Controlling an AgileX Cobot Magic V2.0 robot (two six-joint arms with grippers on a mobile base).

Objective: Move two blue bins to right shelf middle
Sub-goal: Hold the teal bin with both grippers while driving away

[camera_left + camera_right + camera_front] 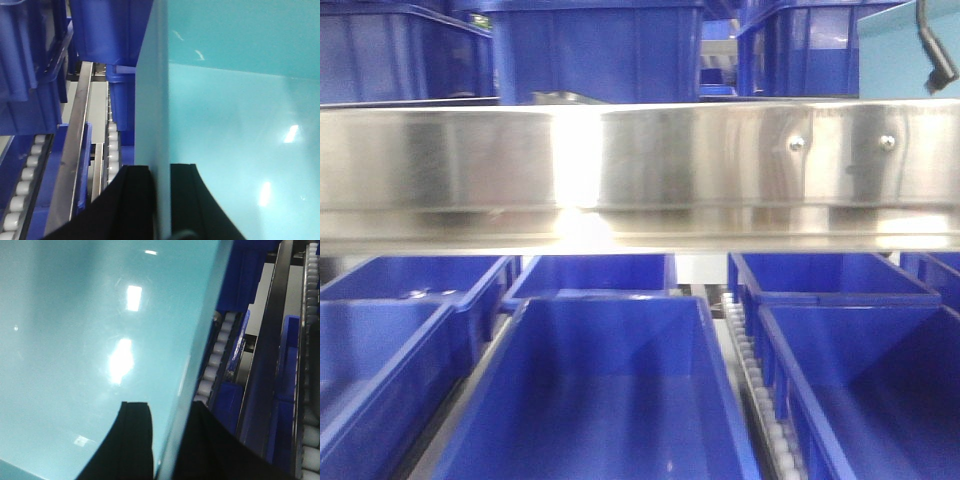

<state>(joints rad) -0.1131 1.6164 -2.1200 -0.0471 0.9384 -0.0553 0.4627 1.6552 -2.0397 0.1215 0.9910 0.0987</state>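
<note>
Right up close at the left wrist, the left gripper (160, 169) has its two black fingers (132, 200) straddling the thin upright wall of a pale turquoise plastic bin (240, 125), one inside and one outside, jaws pinched narrow on that wall. Over at the right wrist it is the same picture: the right gripper (167, 410) is clamped across a wall edge of the turquoise bin (75, 340), with the glossy inner face carrying bright light reflections. It looks like one bin held from two sides, though neither wrist view shows the whole of it. Just beyond the left grip, a lane of white plastic rollers (112, 145) runs between metal rails, with dark blue plastic bins (110, 35) behind. In the front view, more deep blue open-topped bins (610, 400) sit side by side on the lower level, with a roller strip (760, 390) between two of them. Above them a broad shiny stainless steel shelf beam (640, 170) spans the frame. On the level above that stand further blue bins (600, 50), and at the far right corner the turquoise bin (900, 45) shows above the beam, with a black cable-like piece (935, 50) across it.
</note>
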